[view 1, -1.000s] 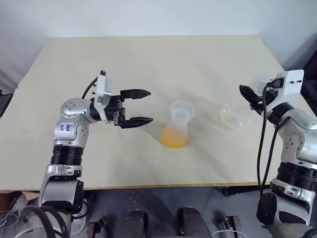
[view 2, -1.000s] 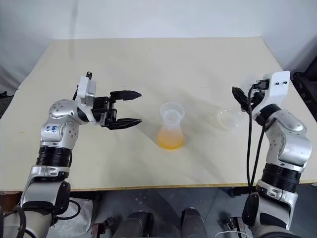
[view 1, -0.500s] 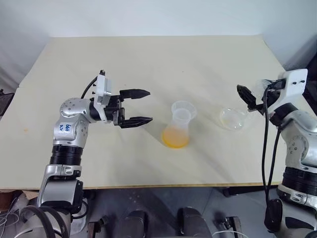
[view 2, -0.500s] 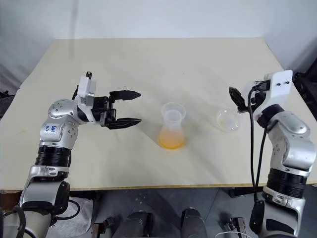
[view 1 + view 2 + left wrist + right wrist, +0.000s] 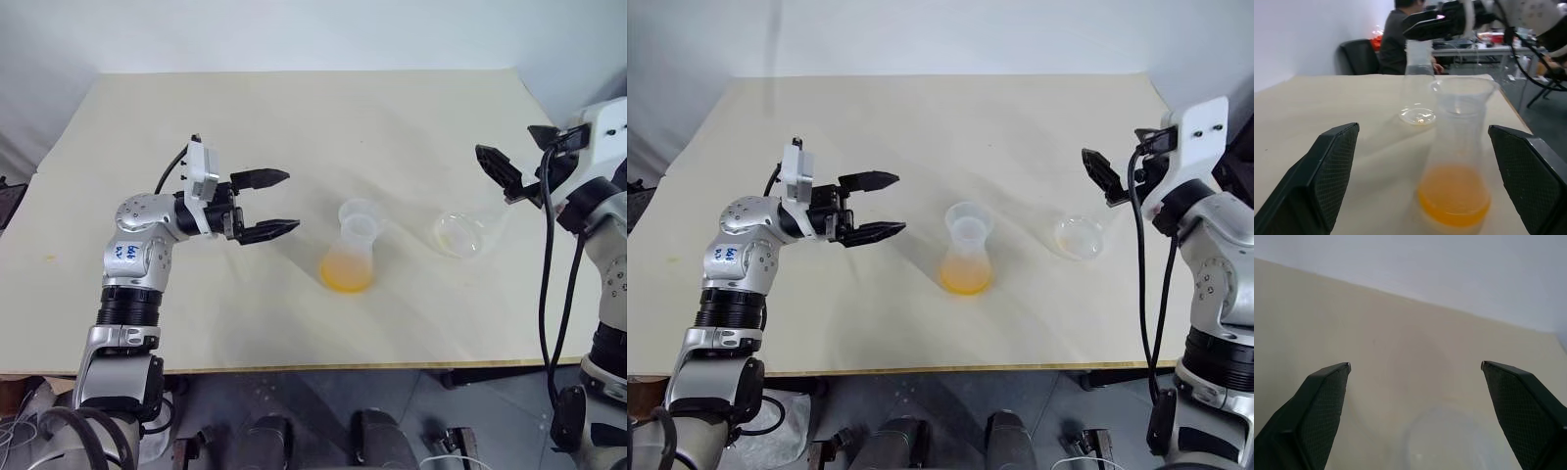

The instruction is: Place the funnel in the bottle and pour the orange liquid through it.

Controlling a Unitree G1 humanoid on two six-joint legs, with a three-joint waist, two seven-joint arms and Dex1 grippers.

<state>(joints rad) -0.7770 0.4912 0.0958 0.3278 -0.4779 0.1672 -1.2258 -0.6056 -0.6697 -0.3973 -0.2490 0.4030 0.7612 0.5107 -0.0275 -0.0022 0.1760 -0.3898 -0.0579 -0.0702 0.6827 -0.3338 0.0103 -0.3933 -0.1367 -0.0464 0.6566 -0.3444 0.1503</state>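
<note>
The bottle [image 5: 355, 243] stands mid-table with the orange liquid [image 5: 345, 272] in its lower part. A flared see-through cone in its mouth looks like the funnel [image 5: 360, 213]. My left gripper [image 5: 292, 201] hangs open just left of the bottle, pointing at it, and the bottle [image 5: 1459, 161] shows between its fingers. To the right a clear conical flask [image 5: 458, 233] stands upright and looks empty. My right gripper [image 5: 1415, 365] is open, raised above and to the right of that flask, holding nothing.
The pale table [image 5: 294, 117] has wide bare areas behind and in front of the vessels; its front edge lies near my arms. Beyond the table's right side a person [image 5: 1400, 29] sits by a dark chair [image 5: 1359, 56] and desks.
My right gripper has opened off the flask's neck and lifted up and to the right, leaving the flask standing. The left gripper has barely moved.
</note>
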